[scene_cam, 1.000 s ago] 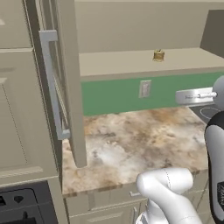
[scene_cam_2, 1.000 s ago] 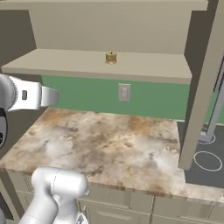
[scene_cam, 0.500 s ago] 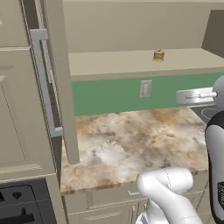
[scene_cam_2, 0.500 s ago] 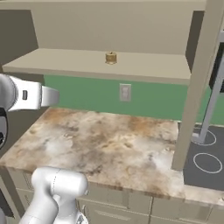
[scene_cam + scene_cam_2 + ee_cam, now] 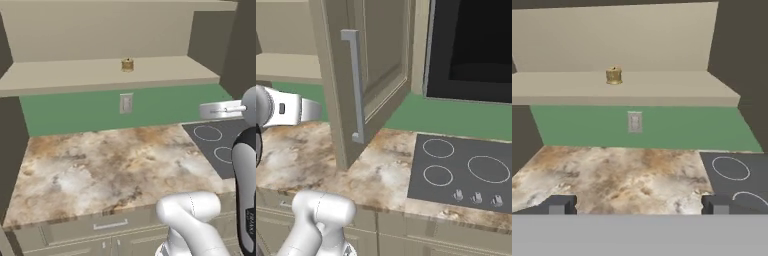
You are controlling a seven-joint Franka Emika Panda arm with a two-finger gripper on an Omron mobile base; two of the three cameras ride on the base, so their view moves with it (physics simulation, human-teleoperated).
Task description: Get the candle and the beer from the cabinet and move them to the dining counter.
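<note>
The hand has its two dark fingertips spread wide apart and grips nothing. Well ahead of it and above, slightly to its left, the candle, a squat golden-brown jar, stands upright on the plain matte beige shelf of the cabinet. Below lies the marbled brown stone countertop. The right base view adds a panelled door swung open, with its long grey bar handle, and a black cooktop.
</note>
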